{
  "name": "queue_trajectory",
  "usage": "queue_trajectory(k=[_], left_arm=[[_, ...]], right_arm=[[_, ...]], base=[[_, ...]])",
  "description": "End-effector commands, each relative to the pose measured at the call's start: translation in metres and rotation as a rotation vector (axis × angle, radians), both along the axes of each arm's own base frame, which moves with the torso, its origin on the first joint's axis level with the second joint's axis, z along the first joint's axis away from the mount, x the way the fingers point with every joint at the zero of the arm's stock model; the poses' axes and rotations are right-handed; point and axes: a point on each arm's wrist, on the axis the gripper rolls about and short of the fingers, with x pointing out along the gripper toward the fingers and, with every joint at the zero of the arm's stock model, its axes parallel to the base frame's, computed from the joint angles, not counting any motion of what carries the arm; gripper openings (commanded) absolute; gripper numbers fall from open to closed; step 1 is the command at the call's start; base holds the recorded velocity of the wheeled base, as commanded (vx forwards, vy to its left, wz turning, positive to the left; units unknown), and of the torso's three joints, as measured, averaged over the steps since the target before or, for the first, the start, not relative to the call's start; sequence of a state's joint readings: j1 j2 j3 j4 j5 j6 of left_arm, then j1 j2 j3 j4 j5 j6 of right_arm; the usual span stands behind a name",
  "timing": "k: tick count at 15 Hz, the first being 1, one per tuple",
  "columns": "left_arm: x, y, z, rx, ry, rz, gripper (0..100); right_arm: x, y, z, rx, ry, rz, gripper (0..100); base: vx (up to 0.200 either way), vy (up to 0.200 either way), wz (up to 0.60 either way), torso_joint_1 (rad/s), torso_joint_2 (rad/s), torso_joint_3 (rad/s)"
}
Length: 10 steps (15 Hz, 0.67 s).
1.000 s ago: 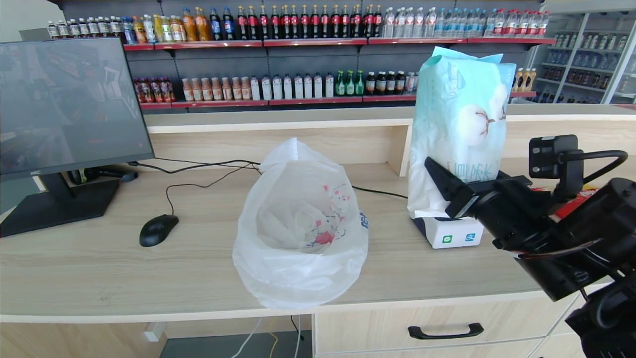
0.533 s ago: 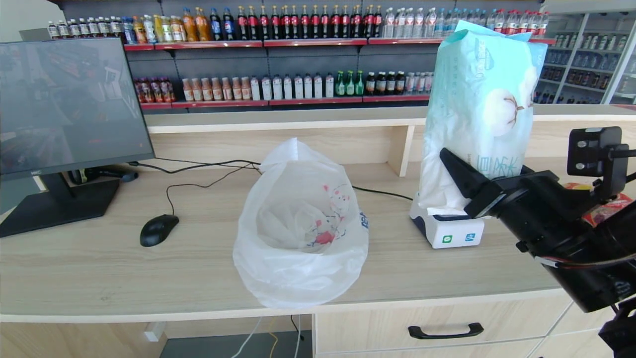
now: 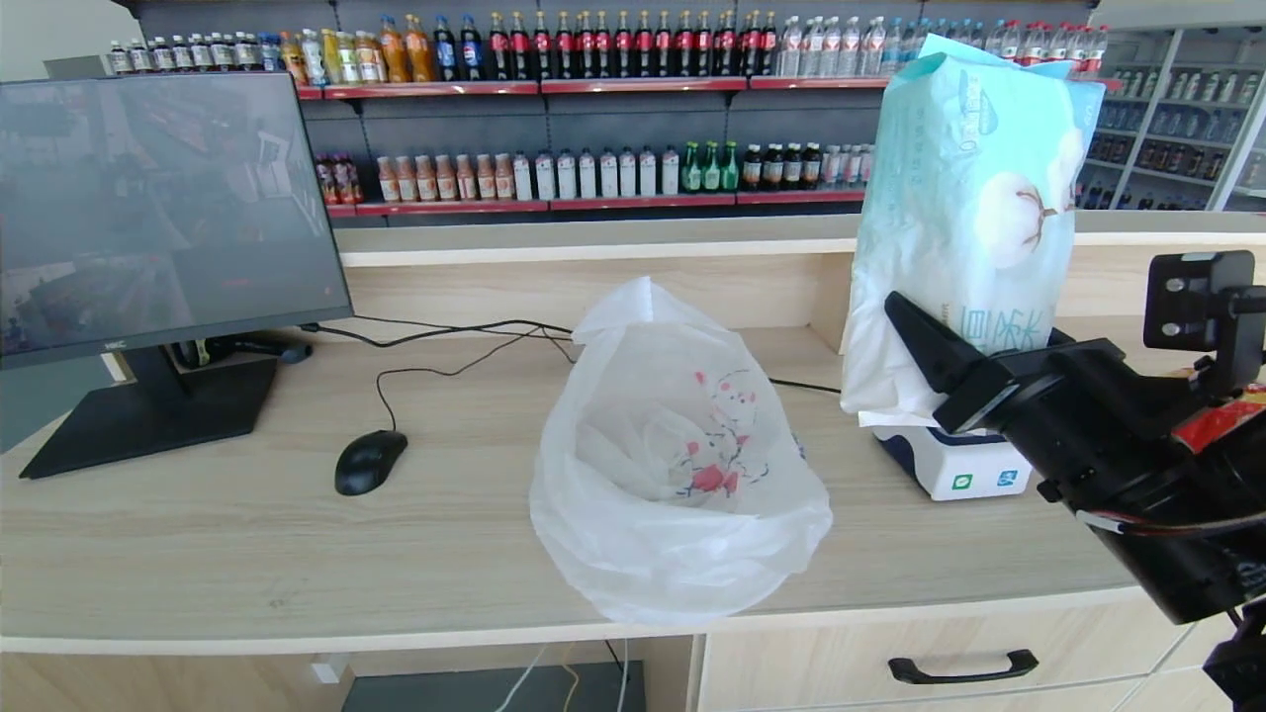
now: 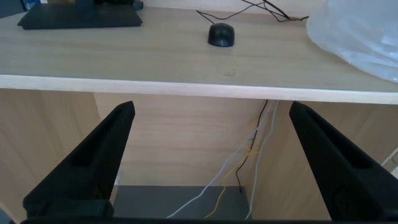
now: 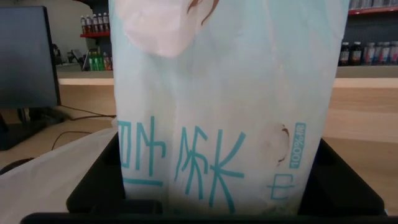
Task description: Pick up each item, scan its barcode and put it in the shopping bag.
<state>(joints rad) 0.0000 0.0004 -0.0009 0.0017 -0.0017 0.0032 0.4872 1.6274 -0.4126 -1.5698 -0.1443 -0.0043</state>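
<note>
Store checkout: light wood counter up front, bottle shelves along the far wall. Left end effector sits low on the near left, a little above the counter top's level, fingers spread wide with nothing between them. Far left on the counter: dark monitor on its stand, screen off. Black mouse just right of the stand, nearer the front, wired. Centre: white translucent shopping bag standing on the counter, mouth open upward, cartoon print on the inner wall, near side reaching the counter's front edge. Contents too hazy to make out. Right of the bag, apart from it: small white scanner on the counter. Tissue pack, pale teal with a cotton-boll graphic, is upright directly over the scanner; lower end meets the scanner top in the head view, can't tell if it's actually touching. Right end effector is clamped on the pack's lower part, one black finger on each side, arm coming in from the near right. Red packet partly hidden behind that arm at the far right. Black drawer handle under the counter front, right side.
</note>
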Motion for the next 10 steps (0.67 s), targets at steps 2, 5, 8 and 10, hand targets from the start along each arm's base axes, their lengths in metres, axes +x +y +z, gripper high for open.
queue_trajectory(k=[2, 5, 8, 10], left_arm=[[0.0, 0.0, 0.0, 0.0, 0.0, 0.0, 100], [0.0, 0.0, 0.0, 0.001, 0.0, 0.0, 100], [0.0, 0.0, 0.0, 0.003, -0.003, 0.0, 100], [0.0, 0.0, 0.0, 0.003, -0.001, 0.0, 100]], right_arm=[[0.0, 0.0, -0.001, -0.001, 0.002, 0.001, 0], [-0.002, -0.001, 0.001, 0.002, -0.005, -0.001, 0], [0.001, 0.007, 0.035, 0.068, -0.13, 0.026, 0], [-0.003, 0.016, 0.033, 0.111, -0.108, 0.091, 0]], base=[[0.0, 0.2, 0.0, 0.005, 0.0, 0.0], [0.0, 0.0, 0.0, 0.0, 0.0, 0.0], [0.0, 0.0, 0.0, 0.0, 0.0, 0.0], [0.0, 0.0, 0.0, 0.0, 0.0, 0.0]])
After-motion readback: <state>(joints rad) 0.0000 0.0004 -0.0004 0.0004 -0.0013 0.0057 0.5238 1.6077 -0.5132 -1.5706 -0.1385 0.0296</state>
